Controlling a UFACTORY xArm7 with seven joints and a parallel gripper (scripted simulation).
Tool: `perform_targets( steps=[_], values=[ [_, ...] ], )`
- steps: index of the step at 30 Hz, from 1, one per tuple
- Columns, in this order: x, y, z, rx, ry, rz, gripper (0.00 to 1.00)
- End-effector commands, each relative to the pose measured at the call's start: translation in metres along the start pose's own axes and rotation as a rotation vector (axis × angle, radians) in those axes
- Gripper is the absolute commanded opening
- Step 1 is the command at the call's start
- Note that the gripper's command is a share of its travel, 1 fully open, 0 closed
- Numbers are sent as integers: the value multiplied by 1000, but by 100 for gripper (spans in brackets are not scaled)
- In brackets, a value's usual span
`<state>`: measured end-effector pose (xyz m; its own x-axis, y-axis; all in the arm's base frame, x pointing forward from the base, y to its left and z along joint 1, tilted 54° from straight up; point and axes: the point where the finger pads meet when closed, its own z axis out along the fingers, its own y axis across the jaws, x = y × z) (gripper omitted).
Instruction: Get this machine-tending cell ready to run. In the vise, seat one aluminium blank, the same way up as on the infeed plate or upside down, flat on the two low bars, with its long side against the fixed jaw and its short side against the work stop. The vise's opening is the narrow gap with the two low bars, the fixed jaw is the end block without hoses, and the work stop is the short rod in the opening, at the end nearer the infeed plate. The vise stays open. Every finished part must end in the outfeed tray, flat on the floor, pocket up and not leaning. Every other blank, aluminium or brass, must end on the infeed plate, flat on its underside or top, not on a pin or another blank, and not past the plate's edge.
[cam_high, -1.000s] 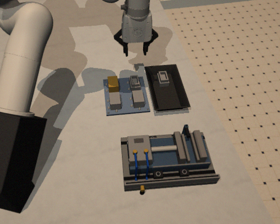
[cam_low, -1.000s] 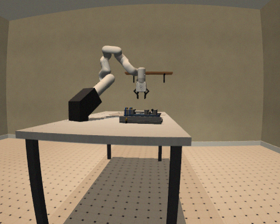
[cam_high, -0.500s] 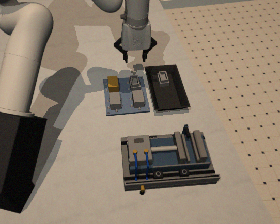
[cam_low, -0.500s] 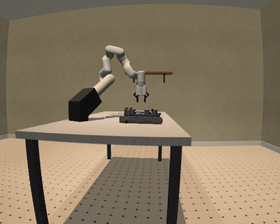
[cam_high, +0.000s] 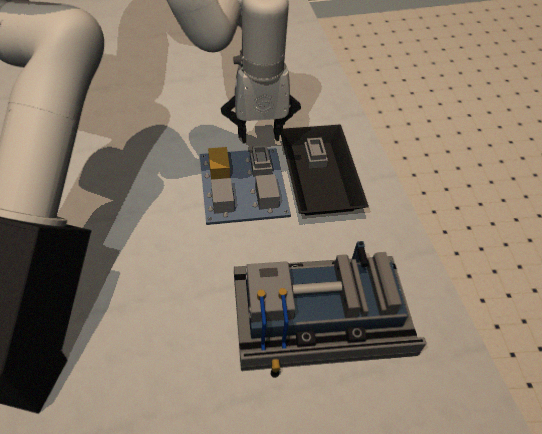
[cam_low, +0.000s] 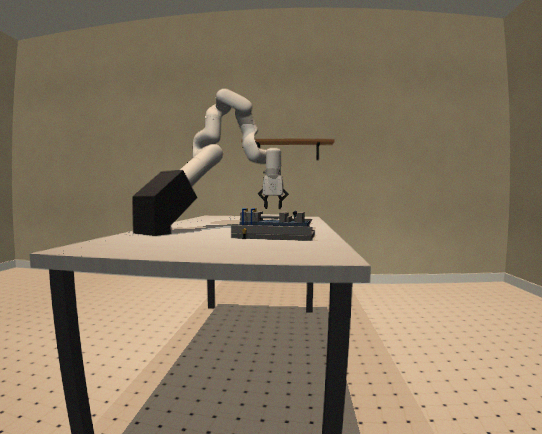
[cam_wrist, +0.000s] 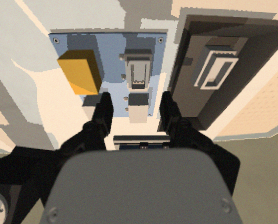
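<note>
My gripper is open and empty. It hangs above the far end of the blue infeed plate, over a pocketed finished part that sits on the plate. The plate also holds a brass blank and two aluminium blanks. A second finished part lies pocket up in the black outfeed tray. The vise stands open, with nothing in its opening, the fixed jaw at the right and the work stop at the far end. In the wrist view my fingers frame the plate's finished part and one aluminium blank.
The vise's hosed block with two blue hoses is on its left. The arm's black base stands at the table's left. The tray lies right beside the plate. A wall shelf hangs behind the arm.
</note>
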<state>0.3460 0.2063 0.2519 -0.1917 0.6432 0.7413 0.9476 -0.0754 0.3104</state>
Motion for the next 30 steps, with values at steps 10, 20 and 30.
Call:
perform_targets(
  steps=[10,20,30],
  values=[
    [1,4,35,-6,10,0,69],
    [1,4,44,-6,10,0,69],
    [1,4,44,-6,10,0,69]
  ],
)
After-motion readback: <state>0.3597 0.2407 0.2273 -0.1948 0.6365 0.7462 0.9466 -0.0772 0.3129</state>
